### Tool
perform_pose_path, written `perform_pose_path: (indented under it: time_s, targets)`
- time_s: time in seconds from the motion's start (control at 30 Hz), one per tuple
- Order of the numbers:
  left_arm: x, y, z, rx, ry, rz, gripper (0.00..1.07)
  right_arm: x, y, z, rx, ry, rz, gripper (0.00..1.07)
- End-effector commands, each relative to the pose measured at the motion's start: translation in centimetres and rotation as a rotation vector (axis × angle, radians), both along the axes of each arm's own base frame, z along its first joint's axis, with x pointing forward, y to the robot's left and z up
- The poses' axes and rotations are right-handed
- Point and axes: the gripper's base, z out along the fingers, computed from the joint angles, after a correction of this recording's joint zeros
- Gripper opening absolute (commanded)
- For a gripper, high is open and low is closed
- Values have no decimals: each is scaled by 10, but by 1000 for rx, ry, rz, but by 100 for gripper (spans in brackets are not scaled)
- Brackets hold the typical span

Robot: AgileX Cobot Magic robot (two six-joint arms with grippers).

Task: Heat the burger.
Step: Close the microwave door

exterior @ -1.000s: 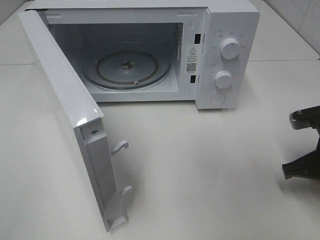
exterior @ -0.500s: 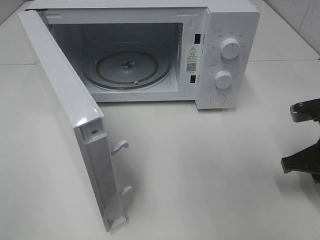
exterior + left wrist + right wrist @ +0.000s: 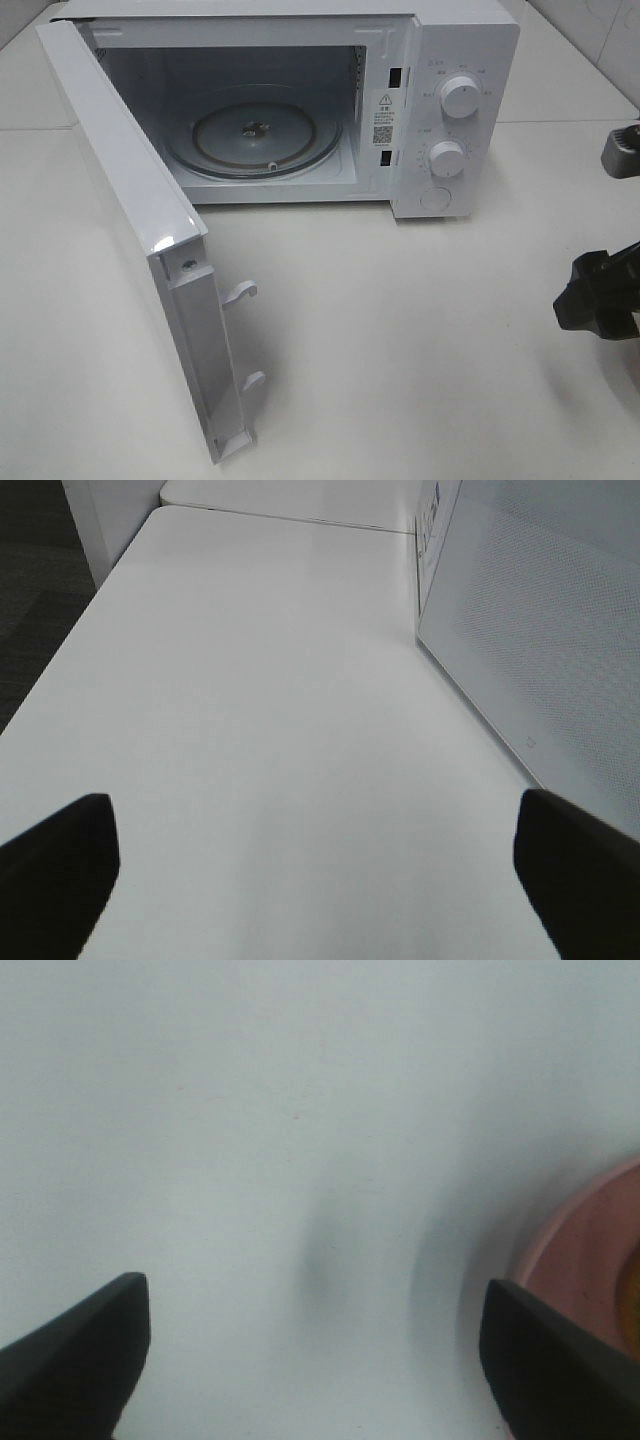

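Note:
The burger is out of clear view. Only a thin yellow-brown sliver shows at the frame's edge on a pink plate (image 3: 585,1260) in the right wrist view, and I cannot tell what it is. My right gripper (image 3: 610,225) hovers at the right edge of the table, open wide with nothing between its fingers (image 3: 75,1355). Beneath it is bare table, with the plate just beside one finger. My left gripper (image 3: 315,880) is open and empty, low over the table beside the microwave door's outer face (image 3: 540,630). The exterior view does not show it.
A white microwave (image 3: 450,100) stands at the back, its door (image 3: 140,220) swung wide open toward the front left. The glass turntable (image 3: 255,140) inside holds nothing. Two knobs (image 3: 458,97) sit on its right panel. White table (image 3: 400,350) lies between microwave and right gripper.
The right gripper has risen, its jaws staying wide open. The microwave and door have not moved.

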Motion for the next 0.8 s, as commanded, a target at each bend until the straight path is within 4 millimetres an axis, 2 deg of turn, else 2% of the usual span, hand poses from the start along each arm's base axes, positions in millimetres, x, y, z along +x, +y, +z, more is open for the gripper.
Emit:
perform_pose_path:
  time_s: [0.03,0.33,0.57,0.63,0.67,0.7,0.77,0.8]
  targets:
    - [-1,0,0,1,-9,2,100,-15,2,17,53,-41,63,90]
    - [-1,0,0,1,-9,2,100,-40,-4,37,71,-106,73,88]
    - [-1,0,0,1,-9,2,100,-60,-8,46,85,-72,70,87]
    - [-1,0,0,1,-9,2,100,-72,-11,59,87,-80,72,86]
    - [-1,0,0,1,-9,2,100,-72,-11,59,87,-80,72,86]
    - [-1,0,0,1,-9,2,100,-80,-13,68,100,-114,69,85]
    - [-1,0,0,1,-9,2,100,-85,-14,72,110,-130,64,85]
    - [-1,0,0,1,-9,2,100,-97,-17,78,129,-185,67,84]
